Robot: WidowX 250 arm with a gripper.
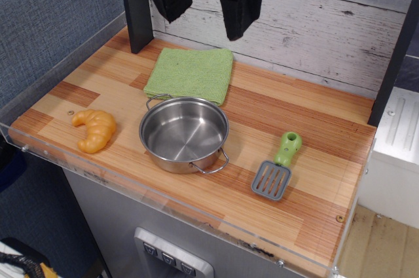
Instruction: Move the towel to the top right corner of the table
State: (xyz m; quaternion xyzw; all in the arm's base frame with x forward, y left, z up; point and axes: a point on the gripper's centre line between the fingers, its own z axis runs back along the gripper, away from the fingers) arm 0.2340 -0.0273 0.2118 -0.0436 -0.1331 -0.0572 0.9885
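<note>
step: pre-grasp, nothing held | fingers (204,3) spread, hanging above towel (190,74) | towel flat at 12 o'clock of counter (314,180), behind pot (184,134) | next: descend, pinch towel edge, drag toward 2 o'clock corner

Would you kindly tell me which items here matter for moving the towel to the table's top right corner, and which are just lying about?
Belongs to the job:
towel
table
tool, open above the towel

Just lying about:
steel pot
croissant
spatula
</note>
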